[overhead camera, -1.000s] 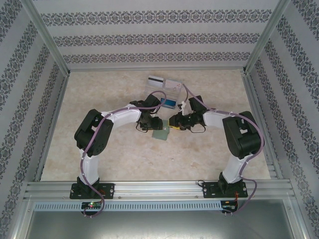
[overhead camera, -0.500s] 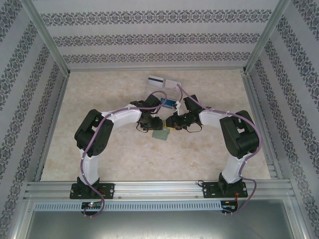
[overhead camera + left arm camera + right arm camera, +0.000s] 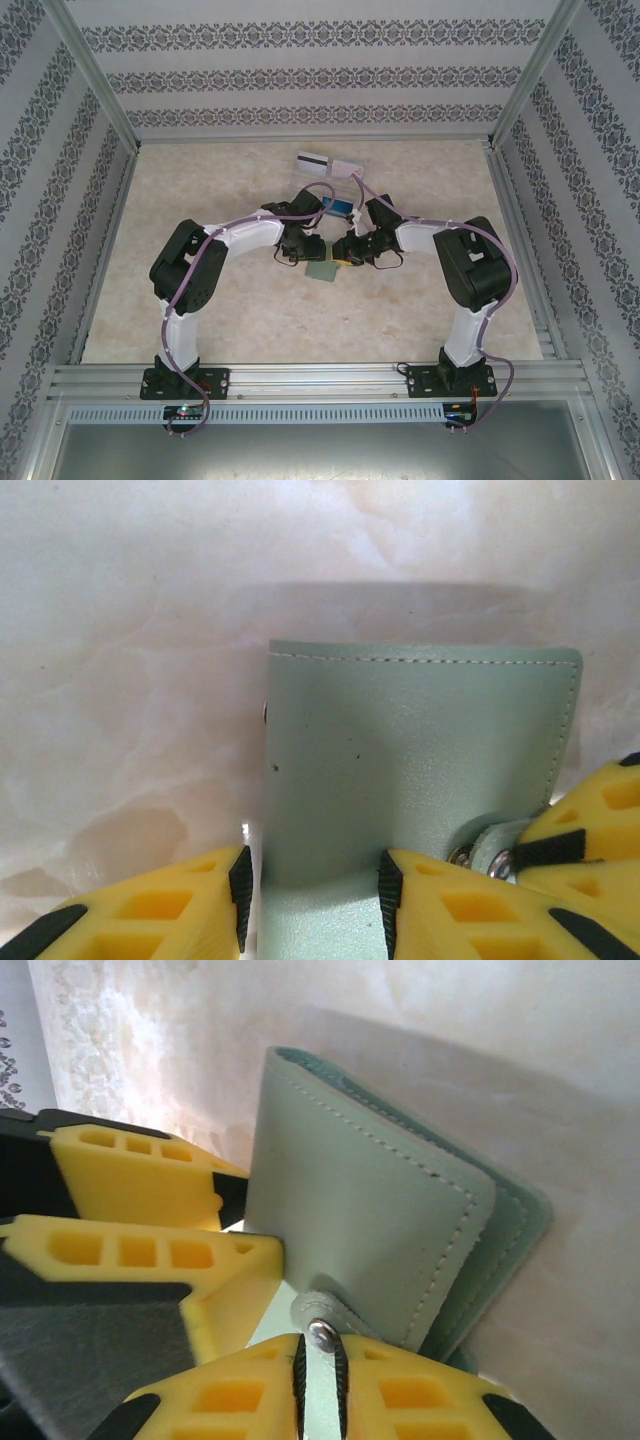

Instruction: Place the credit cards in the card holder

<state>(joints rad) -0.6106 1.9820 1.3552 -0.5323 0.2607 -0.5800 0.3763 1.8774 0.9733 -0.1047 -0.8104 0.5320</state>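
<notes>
Opening step: the folded pale-green stitched leather card holder (image 3: 410, 750) sits between the parted jaws of the left gripper (image 3: 312, 880), the right gripper's part-open jaws are at its snap tab (image 3: 322, 1320), next move likely needs the flap peeled open, thin plastic credit cards (image 3: 315, 160) lie beyond both grippers.

My left arm (image 3: 180, 340) and right arm (image 3: 466, 338) are white links with black joints, each carrying a lilac cable (image 3: 232, 224); my jaws are yellow, square-holed, with black pads (image 3: 241, 885).
</notes>
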